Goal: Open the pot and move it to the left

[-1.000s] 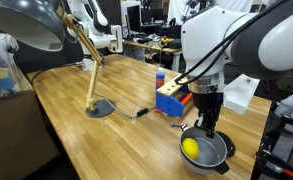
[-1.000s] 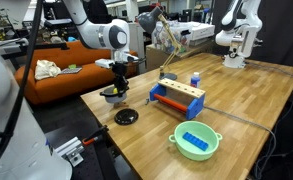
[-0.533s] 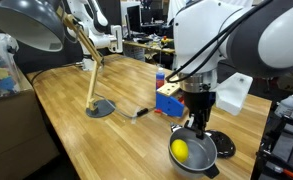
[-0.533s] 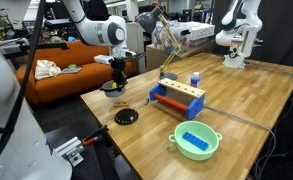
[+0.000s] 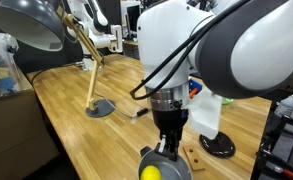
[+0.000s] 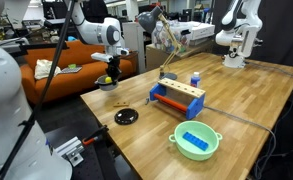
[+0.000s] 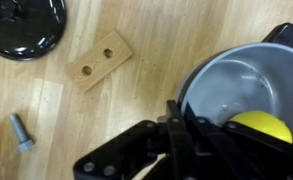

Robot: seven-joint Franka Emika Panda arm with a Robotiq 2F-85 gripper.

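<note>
1. In the wrist view the gripper (image 7: 176, 118) comes in from the bottom edge. Its black fingers are closed on the near wall of the pot (image 7: 236, 85), one inside the rim and one outside.
2. The pot fills the right side of that view. Its inside looks grey, and a yellow ball (image 7: 261, 125) lies in it against the lower right edge.
3. The pot has no lid on it. In an exterior view it sits low by the table's near edge (image 5: 176, 168), under the arm, and I cannot tell whether it rests on the wood or hangs just above it.
4. Beside the pot on the table (image 7: 136, 95) lies a small wooden block (image 7: 99, 60) with two holes, tilted and apart from the pot.
5. A grey bolt (image 7: 21, 132) lies further left, near the frame edge.
6. The flat black lid (image 7: 26, 25) lies on the table beyond the block, well apart from the pot.
7. Further along the table stands the blue-and-orange box (image 6: 178, 98), and a green bowl (image 6: 196, 142) holding something blue sits near it.
8. At the far end a desk lamp (image 5: 26, 25) leans over the wood.
</note>
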